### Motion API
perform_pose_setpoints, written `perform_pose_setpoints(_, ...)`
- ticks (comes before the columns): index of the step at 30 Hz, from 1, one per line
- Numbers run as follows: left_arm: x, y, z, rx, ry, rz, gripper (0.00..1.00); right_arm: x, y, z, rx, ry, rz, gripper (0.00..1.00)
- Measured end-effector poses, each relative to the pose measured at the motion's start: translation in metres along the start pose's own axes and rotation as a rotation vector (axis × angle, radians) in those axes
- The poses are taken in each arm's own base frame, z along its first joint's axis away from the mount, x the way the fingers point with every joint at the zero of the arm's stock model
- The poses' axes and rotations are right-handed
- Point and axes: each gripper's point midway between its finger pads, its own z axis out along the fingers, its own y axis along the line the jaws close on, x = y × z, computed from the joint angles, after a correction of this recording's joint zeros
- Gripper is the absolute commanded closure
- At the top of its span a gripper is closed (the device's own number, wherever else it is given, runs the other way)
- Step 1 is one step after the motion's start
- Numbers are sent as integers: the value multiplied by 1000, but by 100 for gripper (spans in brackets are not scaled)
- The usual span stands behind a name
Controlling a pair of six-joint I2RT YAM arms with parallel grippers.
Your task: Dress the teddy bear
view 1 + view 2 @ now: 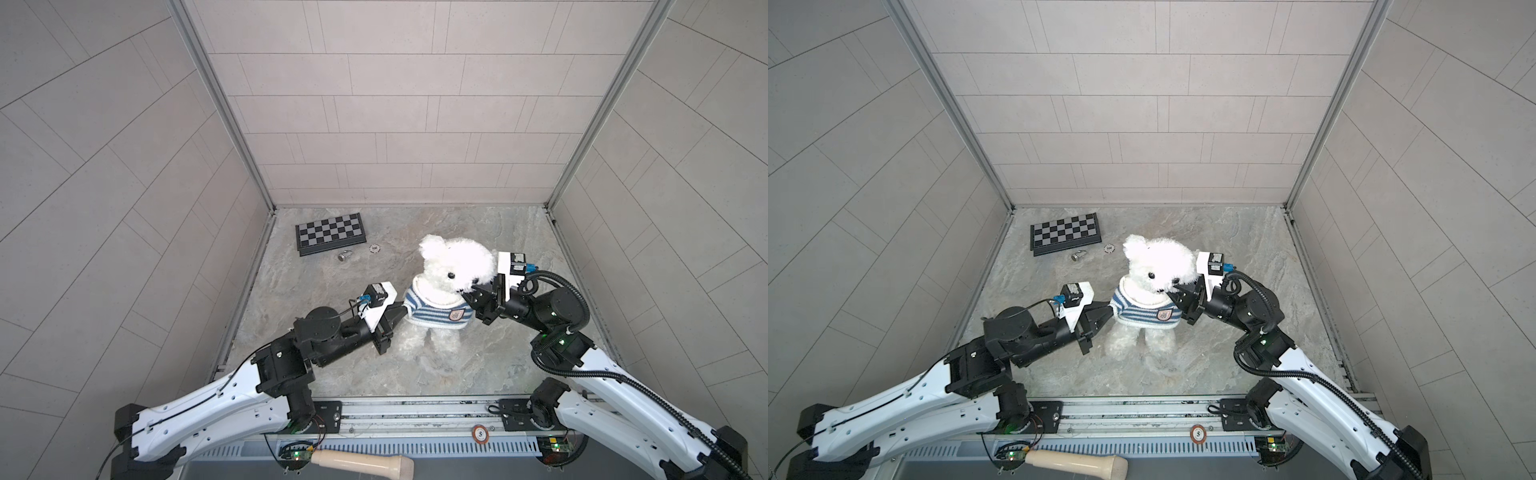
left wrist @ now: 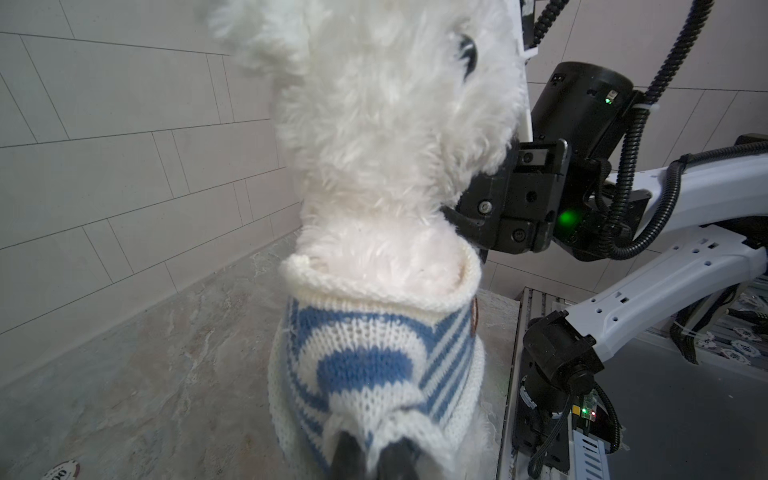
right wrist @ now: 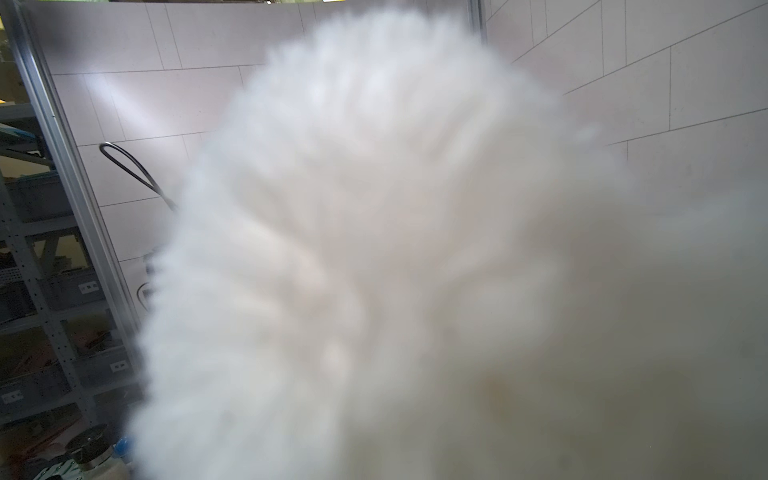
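Note:
The fluffy white teddy bear stands upright mid-table in both top views, wearing a blue-and-white striped shirt. My left gripper is shut on a bunched fold of the shirt's sleeve at the bear's side. From the other side, my right gripper reaches under the bear's chin. Its jaws are nearly together and pinch the neck fur, with the tips buried in it. Blurred white fur of the teddy bear fills the right wrist view and hides that gripper's jaws.
A folded chessboard lies at the back left of the table. A poker chip and a small metal piece lie beside it. Another chip sits on the front rail, and a wooden handle lies below it. Tiled walls enclose three sides.

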Motion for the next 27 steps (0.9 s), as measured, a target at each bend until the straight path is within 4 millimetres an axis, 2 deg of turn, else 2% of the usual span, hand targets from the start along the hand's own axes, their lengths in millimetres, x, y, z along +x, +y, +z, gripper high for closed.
perform_pose_setpoints(3,9,1,3,-4,36,-66,100,16,-15,0,74,56,15,61)
perform_pose_setpoints(11,26,11,-1,-71,99,-230,100,41,-36,-5,186,172,12,40)
perform_pose_setpoints(18,35,23,0,-160,129,-350,100,63,-54,-11,267,257,31,31)
perform_pose_setpoints(27,30,46,-1,-249,36,-525,100,68,-66,-22,358,281,31,27)
